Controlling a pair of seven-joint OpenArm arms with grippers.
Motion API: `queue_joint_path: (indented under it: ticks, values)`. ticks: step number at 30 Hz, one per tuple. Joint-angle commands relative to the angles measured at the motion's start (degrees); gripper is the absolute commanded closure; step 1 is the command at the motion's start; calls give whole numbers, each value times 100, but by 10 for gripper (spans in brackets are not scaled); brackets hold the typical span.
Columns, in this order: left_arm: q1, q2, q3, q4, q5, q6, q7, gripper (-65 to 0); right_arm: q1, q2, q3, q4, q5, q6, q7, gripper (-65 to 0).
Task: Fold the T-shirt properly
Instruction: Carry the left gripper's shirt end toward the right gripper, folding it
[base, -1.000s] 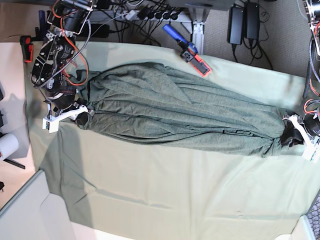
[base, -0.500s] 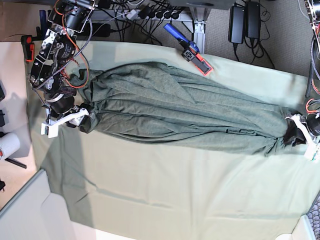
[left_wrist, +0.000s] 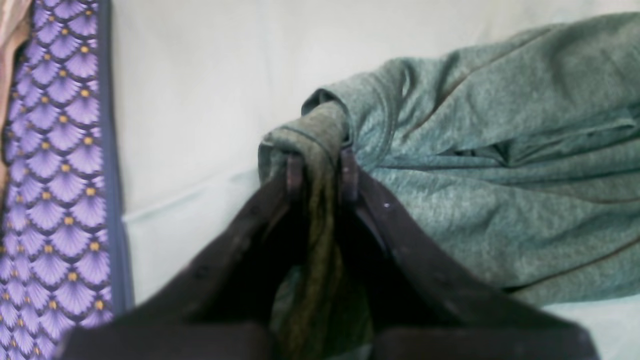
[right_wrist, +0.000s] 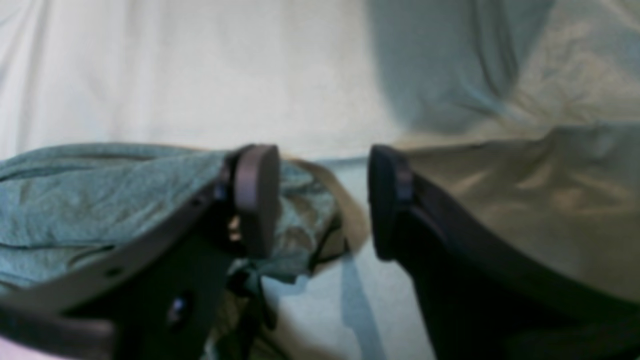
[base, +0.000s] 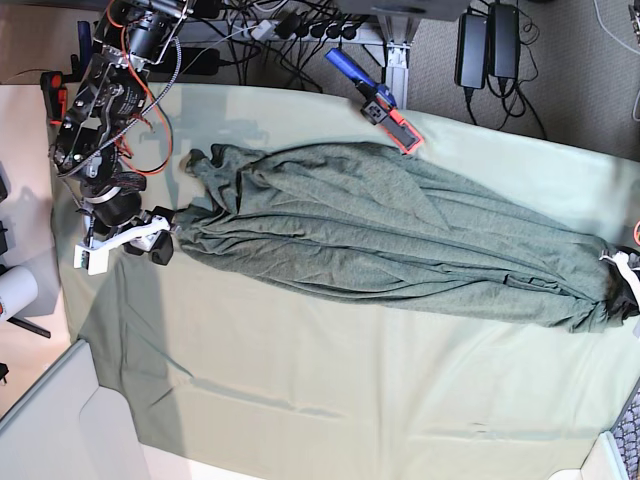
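T-shirt (base: 400, 240) stretched long across mint table cloth (base: 330, 400), bunched at both ends.

Left gripper (left_wrist: 320, 170) clamped on a twisted bundle of hem fabric, at base view's right edge. Right gripper (right_wrist: 322, 200) spread apart, nothing between the pads, shirt end lying just beside one pad (right_wrist: 257, 197). Blue-orange tool (base: 378, 100) beyond shirt.

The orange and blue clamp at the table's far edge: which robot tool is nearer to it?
The right tool. It sits open at one end of the T-shirt, down and to the side of the clamp. The left tool grips the shirt's other end, farther off.
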Motion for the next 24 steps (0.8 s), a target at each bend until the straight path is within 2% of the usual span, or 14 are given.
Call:
queue_joint_path:
  ticks: [1, 6, 9, 14, 18, 24]
  values:
    - [-59, -98, -24, 323, -76, 103, -177, 0, 90, 94, 37, 107, 48, 61, 129, -293]
    - [372, 28, 566, 1941, -46, 105, -177, 0, 92, 94, 37, 107, 50, 61, 142, -293]
    - [520, 243, 1215, 2557, 343, 275, -105, 0, 92, 94, 37, 107, 68, 61, 151, -293]
    - [518, 839, 2323, 2634, 1108, 651, -101, 0, 92, 98, 42, 107, 63, 63, 151, -293]
    - [529, 1266, 2924, 2632, 1517, 988, 85, 0, 94, 98, 42, 107, 66, 61, 201, -293]
    - [647, 1523, 3300, 2610, 1705, 1027, 101, 0, 96, 98, 42, 107, 68, 61, 219, -293]
